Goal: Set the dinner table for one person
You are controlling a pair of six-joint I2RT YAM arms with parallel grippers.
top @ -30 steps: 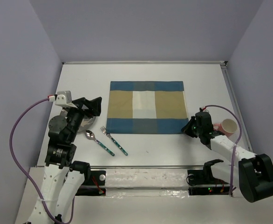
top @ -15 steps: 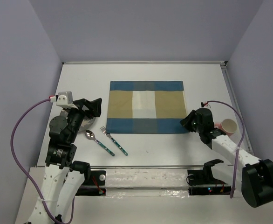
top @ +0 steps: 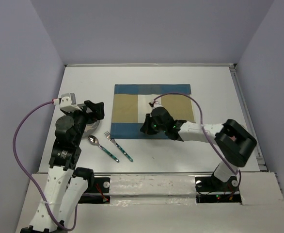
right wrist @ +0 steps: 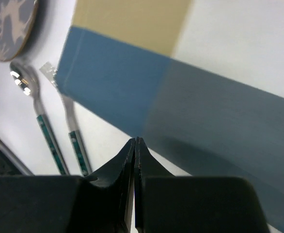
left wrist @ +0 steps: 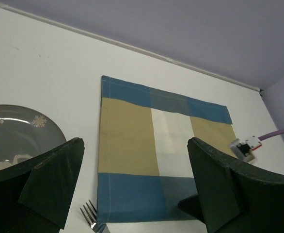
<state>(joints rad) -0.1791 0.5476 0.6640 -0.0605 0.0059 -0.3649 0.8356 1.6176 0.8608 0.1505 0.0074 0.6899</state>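
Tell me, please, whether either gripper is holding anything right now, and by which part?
Nothing is held. The left gripper stands open and empty; the right gripper is shut with nothing between its jaws, its tips by the placemat's near edge.

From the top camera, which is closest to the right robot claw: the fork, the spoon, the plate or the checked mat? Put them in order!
From the right gripper, seen from the top camera:
1. placemat: directly beneath the gripper, at the mat's near edge.
2. fork: to the gripper's left, off the mat.
3. spoon: just left of the fork.
4. plate: farthest left.
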